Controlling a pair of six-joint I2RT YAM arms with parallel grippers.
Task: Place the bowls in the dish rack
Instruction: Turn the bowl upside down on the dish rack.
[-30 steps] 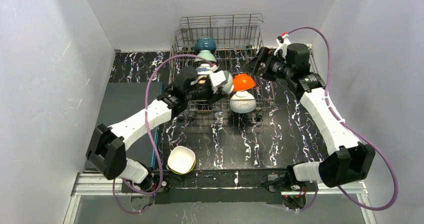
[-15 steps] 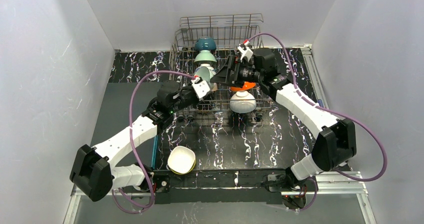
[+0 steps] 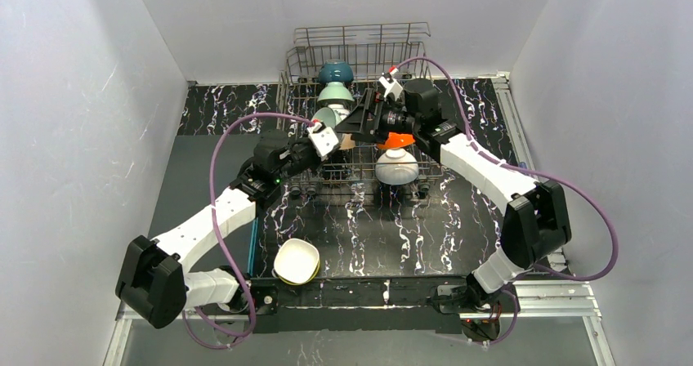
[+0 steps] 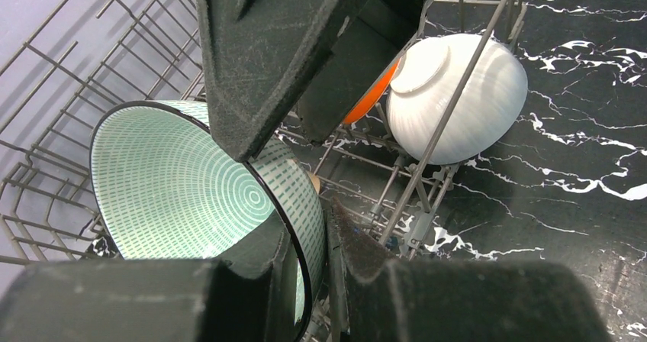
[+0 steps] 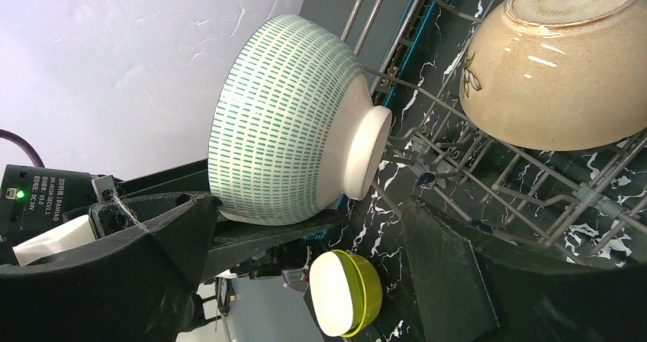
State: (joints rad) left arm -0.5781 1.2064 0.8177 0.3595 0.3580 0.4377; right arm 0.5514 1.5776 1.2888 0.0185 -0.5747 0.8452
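Observation:
My left gripper (image 4: 305,227) is shut on the rim of a mint-patterned bowl (image 4: 183,189), which it holds tilted on its side over the dish rack (image 3: 359,35). In the right wrist view this bowl (image 5: 290,120) shows its white foot. My right gripper (image 5: 311,204) stands open beside it, one finger on each side and apart from it. In the rack stand a teal bowl (image 3: 335,73), a mint bowl (image 3: 335,94), an orange bowl (image 3: 398,140), a white bowl (image 3: 396,167) and a tan bowl (image 5: 564,59). A yellow-green bowl (image 3: 296,261) lies on the table.
A dark grey mat (image 3: 204,170) lies left of the rack on the black marbled table (image 3: 458,219). White walls close in the left, right and back. The rack's upright tines (image 4: 450,105) stand close to both grippers.
My right arm has swung left from the rack's right rear to the held bowl. My left arm has drawn back to the left with the bowl, still gripped.

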